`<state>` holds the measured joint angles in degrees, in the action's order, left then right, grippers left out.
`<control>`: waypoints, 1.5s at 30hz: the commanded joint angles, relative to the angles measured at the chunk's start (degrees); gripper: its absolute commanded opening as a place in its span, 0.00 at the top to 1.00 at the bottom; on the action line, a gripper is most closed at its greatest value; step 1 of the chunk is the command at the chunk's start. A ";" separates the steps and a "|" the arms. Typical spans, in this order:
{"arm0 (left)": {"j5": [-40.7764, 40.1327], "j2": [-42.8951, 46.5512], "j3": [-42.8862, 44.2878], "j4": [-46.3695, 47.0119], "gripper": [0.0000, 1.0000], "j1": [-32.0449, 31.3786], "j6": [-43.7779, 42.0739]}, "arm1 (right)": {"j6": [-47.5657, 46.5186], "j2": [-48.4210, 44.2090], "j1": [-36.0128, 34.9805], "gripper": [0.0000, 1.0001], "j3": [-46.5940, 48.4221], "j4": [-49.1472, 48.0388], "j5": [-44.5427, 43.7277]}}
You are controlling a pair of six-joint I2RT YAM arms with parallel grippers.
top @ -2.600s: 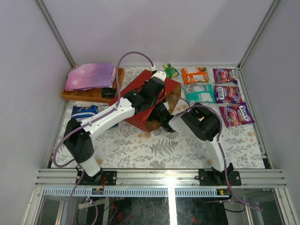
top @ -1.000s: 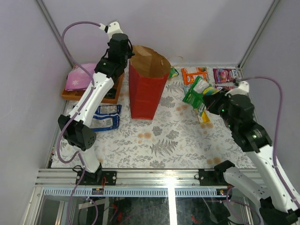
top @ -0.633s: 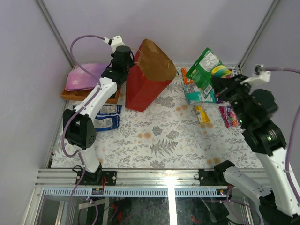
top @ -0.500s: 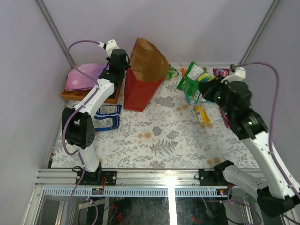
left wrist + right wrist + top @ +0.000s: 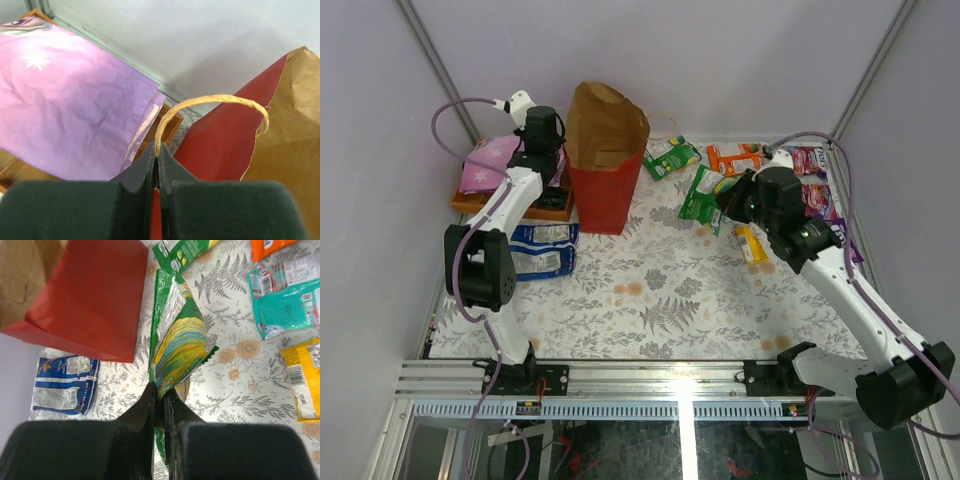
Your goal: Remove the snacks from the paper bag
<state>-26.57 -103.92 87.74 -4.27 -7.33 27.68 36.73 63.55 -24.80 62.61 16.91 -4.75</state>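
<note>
My left end effector (image 5: 157, 167) is pinched together on the loop handle (image 5: 210, 102) of the upright red paper bag (image 5: 215, 145), which stands just to its right. My right end effector (image 5: 160, 395) is clamped on a green snack packet (image 5: 180, 347) that sticks out ahead of it over the table (image 5: 235, 385).

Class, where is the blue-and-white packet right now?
Top view, left side: the blue-and-white packet lies just in front of the wooden tray, left of the paper bag.

Overhead view, wrist close-ups, paper bag (image 5: 603, 195) shared
</note>
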 commanded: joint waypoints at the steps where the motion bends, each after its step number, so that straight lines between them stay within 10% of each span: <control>1: -1.73 -3.63 3.93 3.59 1.00 0.94 -1.19 | 0.42 4.71 0.16 1.00 -1.23 -9.94 3.32; 5: 3.48 -4.95 6.74 2.33 0.90 1.81 -2.23 | 0.02 9.51 0.43 1.00 -2.70 -14.36 3.01; 8: 7.06 -2.69 5.35 2.99 0.07 2.52 -3.48 | 1.54 12.70 1.32 1.00 -5.73 -20.34 3.70; 9: 7.54 -1.66 4.96 2.67 0.01 2.78 -4.02 | 1.52 14.11 1.81 1.00 -6.10 -21.52 4.13; 17: 10.93 7.83 3.27 -9.24 0.00 13.49 -0.12 | 3.53 20.73 7.13 1.00 -6.11 -26.12 10.30; 27: 8.32 16.15 -18.86 -10.89 0.00 28.58 15.42 | 9.96 22.45 7.14 1.00 -13.06 -33.88 17.92; 45: 18.73 -8.09 -8.56 -13.19 0.20 34.95 27.53 | 11.97 19.87 7.85 1.00 -18.68 -37.66 17.02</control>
<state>-10.44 -108.79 74.30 -17.65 27.33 52.75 47.97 84.90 -17.23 43.62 -15.20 11.62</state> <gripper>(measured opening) 0.802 0.055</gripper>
